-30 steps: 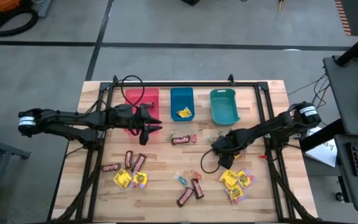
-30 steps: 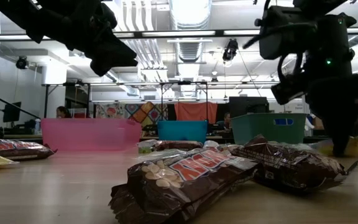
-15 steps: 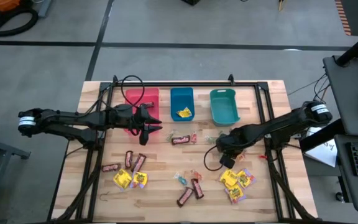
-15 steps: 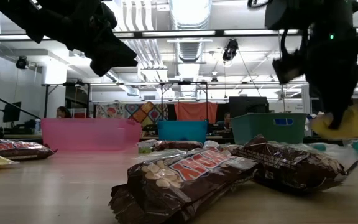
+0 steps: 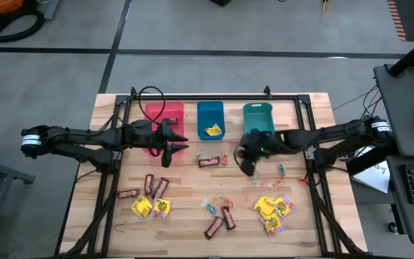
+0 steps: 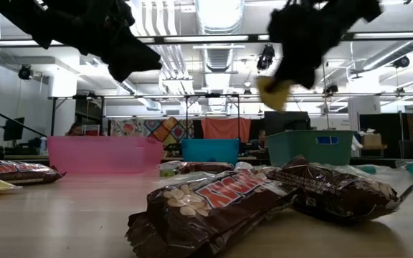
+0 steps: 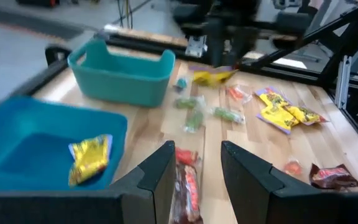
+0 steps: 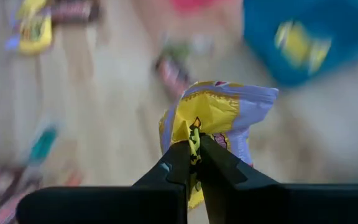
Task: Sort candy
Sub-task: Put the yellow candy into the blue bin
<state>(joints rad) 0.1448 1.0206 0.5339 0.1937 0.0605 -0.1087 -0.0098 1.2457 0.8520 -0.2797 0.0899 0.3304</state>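
The candy lies scattered on the wooden table (image 5: 192, 180): brown bars (image 5: 155, 187), yellow packets (image 5: 273, 210) and small teal pieces (image 5: 279, 171). My right gripper (image 5: 247, 164) hangs over the table's middle, near the teal bin (image 5: 258, 122), shut on one yellow packet (image 8: 213, 115). That packet also shows in the low view (image 6: 272, 91) and the left wrist view (image 7: 211, 76). My left gripper (image 5: 169, 152) hovers open in front of the red bin (image 5: 165, 119), nothing between its fingers (image 7: 160, 171). Another yellow packet (image 5: 212, 131) lies in the blue bin (image 5: 210, 120). My right gripper pinches the yellow packet by a crumpled edge (image 8: 194, 134) between its two fingertips. The fingers slant downward. The packet is lifted clear of the table and sticks out past the fingertips, hanging high above the tabletop (image 6: 272, 91).
Red, blue and teal bins stand in a row along the far side. A brown bar (image 5: 208, 161) lies just in front of the blue bin. More bars (image 6: 214, 201) lie near the front edge. A black frame rail (image 5: 214, 97) runs behind the bins.
My right gripper has taken a yellow packet from the pile at the near right, lifted it clear, and carried it up and toward the far edge and the bins, tipping up from steeply downward. The left arm has kept still.
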